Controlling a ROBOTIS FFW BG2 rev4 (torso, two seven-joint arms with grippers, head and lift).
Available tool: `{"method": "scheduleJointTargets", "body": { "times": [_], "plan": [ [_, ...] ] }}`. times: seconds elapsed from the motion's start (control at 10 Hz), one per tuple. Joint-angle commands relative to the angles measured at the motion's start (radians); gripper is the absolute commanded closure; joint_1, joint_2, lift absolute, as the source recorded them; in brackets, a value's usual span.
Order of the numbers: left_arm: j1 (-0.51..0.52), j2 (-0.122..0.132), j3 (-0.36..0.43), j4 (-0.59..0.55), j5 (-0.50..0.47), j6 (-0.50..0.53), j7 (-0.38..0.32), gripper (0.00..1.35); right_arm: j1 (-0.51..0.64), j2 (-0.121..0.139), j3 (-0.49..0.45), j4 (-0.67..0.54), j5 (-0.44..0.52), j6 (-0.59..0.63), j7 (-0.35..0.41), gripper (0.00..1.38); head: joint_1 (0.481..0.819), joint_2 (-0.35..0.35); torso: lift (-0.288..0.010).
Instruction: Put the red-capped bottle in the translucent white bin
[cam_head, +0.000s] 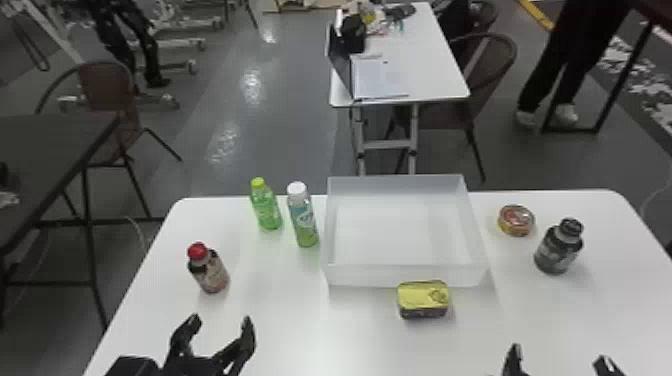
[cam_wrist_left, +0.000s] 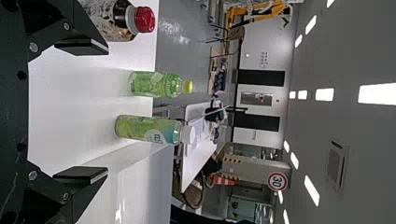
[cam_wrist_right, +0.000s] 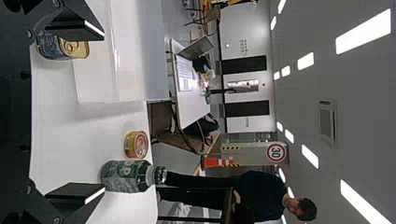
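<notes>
L gripper (cam_head: 221, 321) & R gripper (cam_head: 560, 356) are blk, w/ angular finger links (cam_wrist_left: 46, 18). L wrist view: pads (cam_wrist_left: 81, 45) are flat, rect., blk; silvery rnd screw heads (cam_wrist_left: 33, 46) dot the links; blk base plate (cam_wrist_left: 11, 121) has dark rnd holes (cam_wrist_left: 22, 74). R wrist view: same blk build, pale strip (cam_wrist_right: 95, 28) on pad edge.

White table (cam_head: 295, 325): red-capped bottle (cam_head: 210, 272), yellow-capped bottle (cam_head: 266, 209), white-capped bottle (cam_head: 303, 220), translucent white bin (cam_head: 370, 276), rectangular tin (cam_head: 422, 299), round tin (cam_head: 516, 221), black-capped bottle (cam_head: 557, 250).
</notes>
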Motion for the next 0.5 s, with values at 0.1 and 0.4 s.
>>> {"method": "scheduleJointTargets", "body": {
  "times": [0.1,0.4],
  "plan": [
    [-0.001,-0.003,0.001,0.000,-0.001,0.002,0.001,0.36,0.000,-0.002,0.000,-0.001,0.000,0.003,0.000,0.15,0.695,0.143,0.000],
    [-0.001,-0.003,0.001,0.000,-0.001,0.003,0.001,0.36,-0.002,-0.002,0.000,-0.001,0.002,0.003,0.000,0.15,0.695,0.144,0.000]
  ]
}}
